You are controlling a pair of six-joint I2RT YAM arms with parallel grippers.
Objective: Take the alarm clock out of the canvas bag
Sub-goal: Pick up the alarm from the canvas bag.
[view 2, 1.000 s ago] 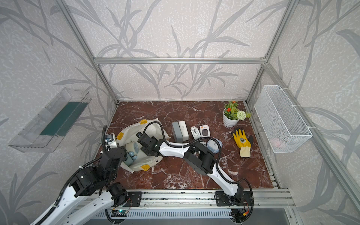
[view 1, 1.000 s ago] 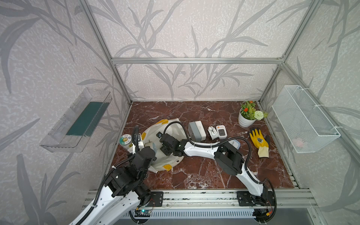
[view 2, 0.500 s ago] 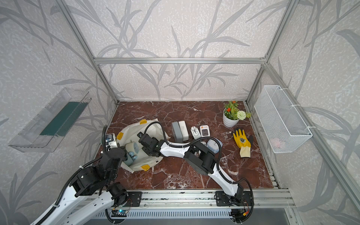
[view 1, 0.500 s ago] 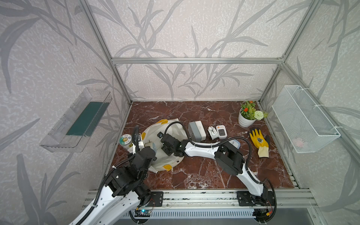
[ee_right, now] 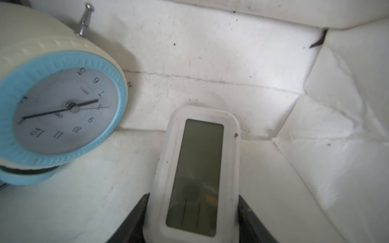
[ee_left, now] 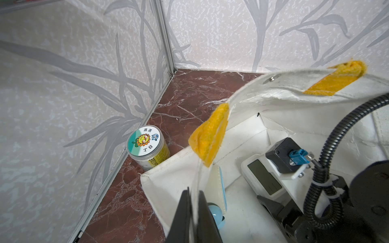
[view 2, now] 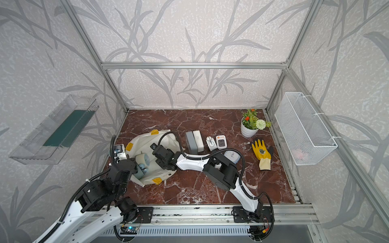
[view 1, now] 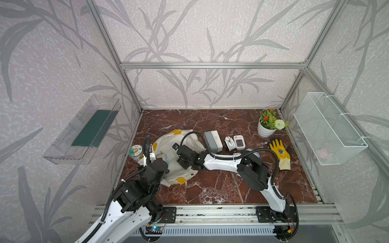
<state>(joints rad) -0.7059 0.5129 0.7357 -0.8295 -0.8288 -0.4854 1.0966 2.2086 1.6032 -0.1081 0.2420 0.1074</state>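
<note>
- Down inside the canvas bag [view 1: 168,143] with the right gripper [ee_right: 192,202], arm reaching in through the open mouth.
- Straddles the near end of the white digital clock [ee_right: 200,168], fingers [ee_right: 136,221] set against both long sides (reads as a clamp, though hard to swear how firm).
- Lies flat on the bag's floor, screen up, long axis pointing straight away from the wrist, so taken across the narrow width.
- Over at the left gripper [ee_left: 193,195]: pressed together on the bag's rim, pinching the cloth and holding the mouth up and open.
- Shares the bag with a round blue-rimmed clock [view 2: 143,161], just beside on the left arm's side in a top view, with a gap between the two.
- Judged the alarm clock of the task from the choice of grip (arguably the round one instead).
- Clearly nearer to the right arm; nothing spare on the left, busy with the rim.
- Calls for a straight draw back along that long axis and out through the mouth, steering clear of the round clock and the pinched rim.
- Not out yet: well within the cloth walls.
</note>
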